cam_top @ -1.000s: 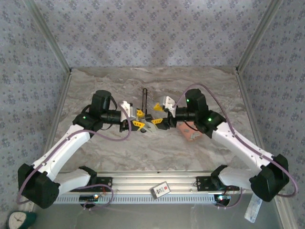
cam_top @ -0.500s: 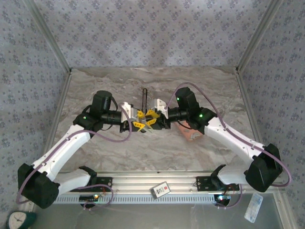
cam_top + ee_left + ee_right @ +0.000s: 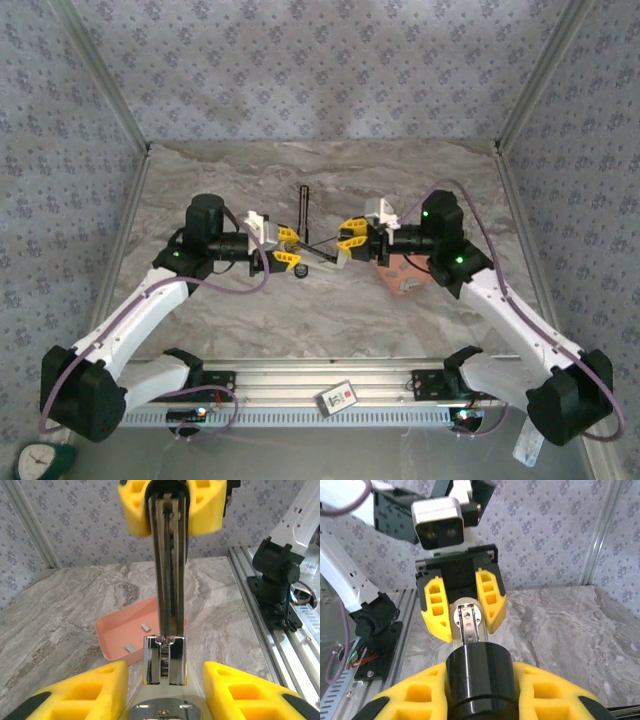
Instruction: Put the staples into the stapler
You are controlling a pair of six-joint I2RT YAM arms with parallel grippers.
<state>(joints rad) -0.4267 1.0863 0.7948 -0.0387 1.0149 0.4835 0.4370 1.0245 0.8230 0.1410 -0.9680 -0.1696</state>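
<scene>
Pink tray (image 3: 117, 632) (two staple strips (image 3: 145, 627) inside) sits beyond the stapler (image 3: 167, 580).

From above, my right arm (image 3: 470, 280) covers the 1 o'clock side of the pink tray (image 3: 405, 282), and the stapler (image 3: 318, 255) is too small to read. At my left wrist, its rail hides the tray's 3 o'clock end, my right claw (image 3: 169, 525) is cut off at 12 o'clock, and the staples (image 3: 145, 626) are mere slivers.

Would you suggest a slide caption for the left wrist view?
Left gripper and right gripper hold the stapler between them, metal rail exposed; pink tray with staples beyond.
</scene>
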